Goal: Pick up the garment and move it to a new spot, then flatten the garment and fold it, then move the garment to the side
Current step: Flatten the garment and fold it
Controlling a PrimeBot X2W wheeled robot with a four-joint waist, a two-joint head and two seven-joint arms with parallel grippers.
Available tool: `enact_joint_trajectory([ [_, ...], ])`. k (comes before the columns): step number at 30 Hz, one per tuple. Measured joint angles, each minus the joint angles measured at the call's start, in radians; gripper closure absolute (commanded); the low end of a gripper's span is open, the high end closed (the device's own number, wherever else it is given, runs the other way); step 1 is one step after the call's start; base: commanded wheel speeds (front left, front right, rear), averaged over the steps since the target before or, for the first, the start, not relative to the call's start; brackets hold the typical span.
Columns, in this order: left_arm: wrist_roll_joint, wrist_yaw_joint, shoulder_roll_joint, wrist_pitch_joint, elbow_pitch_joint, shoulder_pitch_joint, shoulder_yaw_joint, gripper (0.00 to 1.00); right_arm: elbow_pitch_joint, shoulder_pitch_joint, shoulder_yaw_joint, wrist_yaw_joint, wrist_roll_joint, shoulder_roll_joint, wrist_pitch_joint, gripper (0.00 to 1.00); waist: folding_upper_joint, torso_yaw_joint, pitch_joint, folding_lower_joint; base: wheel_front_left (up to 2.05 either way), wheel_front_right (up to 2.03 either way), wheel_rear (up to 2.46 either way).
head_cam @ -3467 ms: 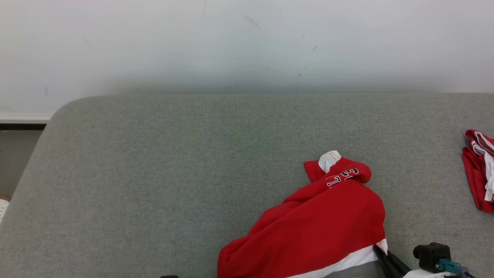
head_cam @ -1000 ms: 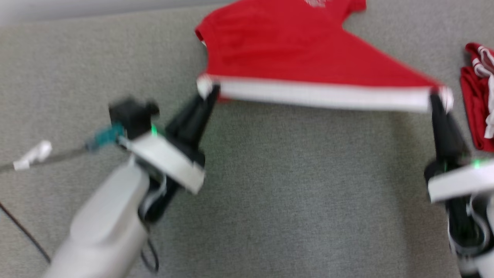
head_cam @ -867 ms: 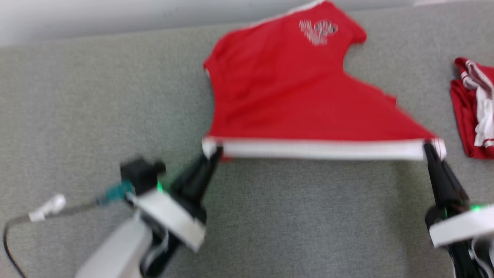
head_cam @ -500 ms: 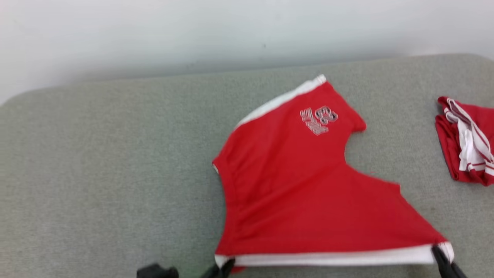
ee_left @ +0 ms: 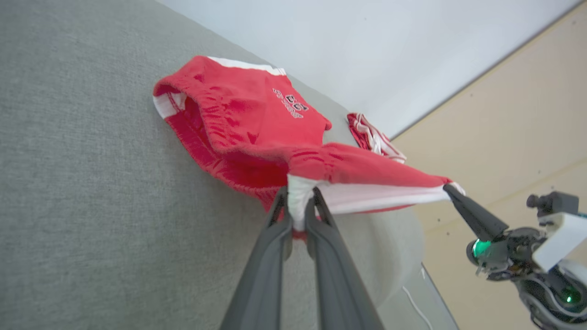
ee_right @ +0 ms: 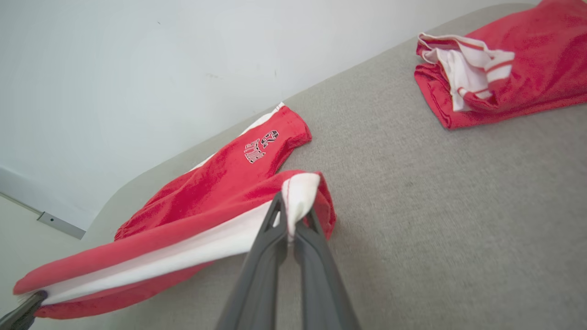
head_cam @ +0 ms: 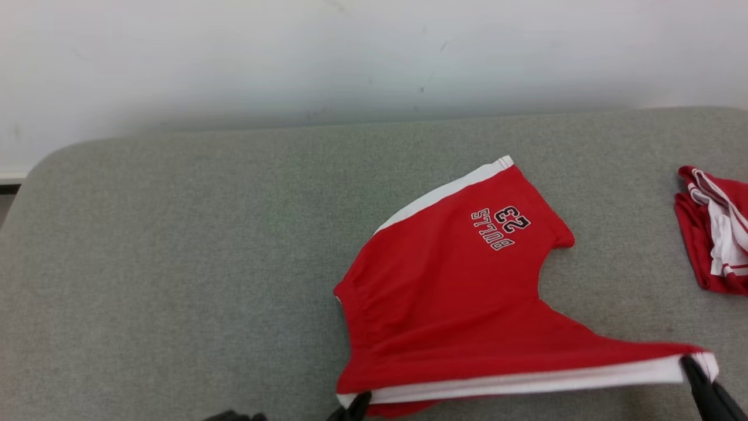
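Your left gripper (ee_left: 300,201) is pinching one end of the white side stripe of the red shorts (head_cam: 467,304), and your right gripper (ee_right: 290,215) is pinching the other, holding it taut at the near edge of the grey padded surface (head_cam: 175,263). The legs are lying right of centre. Another red-and-white garment (head_cam: 710,245) is sitting at the right edge.

The desk (head_cam: 175,263) is grey, fabric-covered, with rounded corners. 1 red garment (head_cam: 456,292) rests partly on it. 1 bunched red-and-white garment (head_cam: 710,245) lies well apart, right.
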Motion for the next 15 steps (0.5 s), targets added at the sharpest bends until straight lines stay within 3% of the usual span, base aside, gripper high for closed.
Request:
enact_joint_trajectory([
  [2, -0.095, -0.012, -0.050, 0.016, -0.029, -0.020, 0.030, 1.00, 0.004, -0.078, -0.002, 0.000, -0.013, -0.007, 0.022, 1.00, 0.0000, 0.005, 0.022, 0.0000, 0.00, 0.00, 0.00],
  [7, -0.189, -0.019, -0.091, 0.115, -0.048, -0.157, 0.070, 1.00, 0.056, -0.321, 0.021, 0.000, -0.023, -0.023, 0.092, 1.00, 0.0000, 0.029, 0.097, 0.0002, 0.00, 0.00, 0.00],
  [15, -0.284, 0.049, -0.175, 0.222, 0.000, -0.373, 0.131, 1.00, 0.300, -0.718, 0.043, 0.000, -0.084, -0.014, 0.203, 1.00, 0.0000, 0.087, 0.220, 0.0005, 0.00, 0.00, 0.00],
])
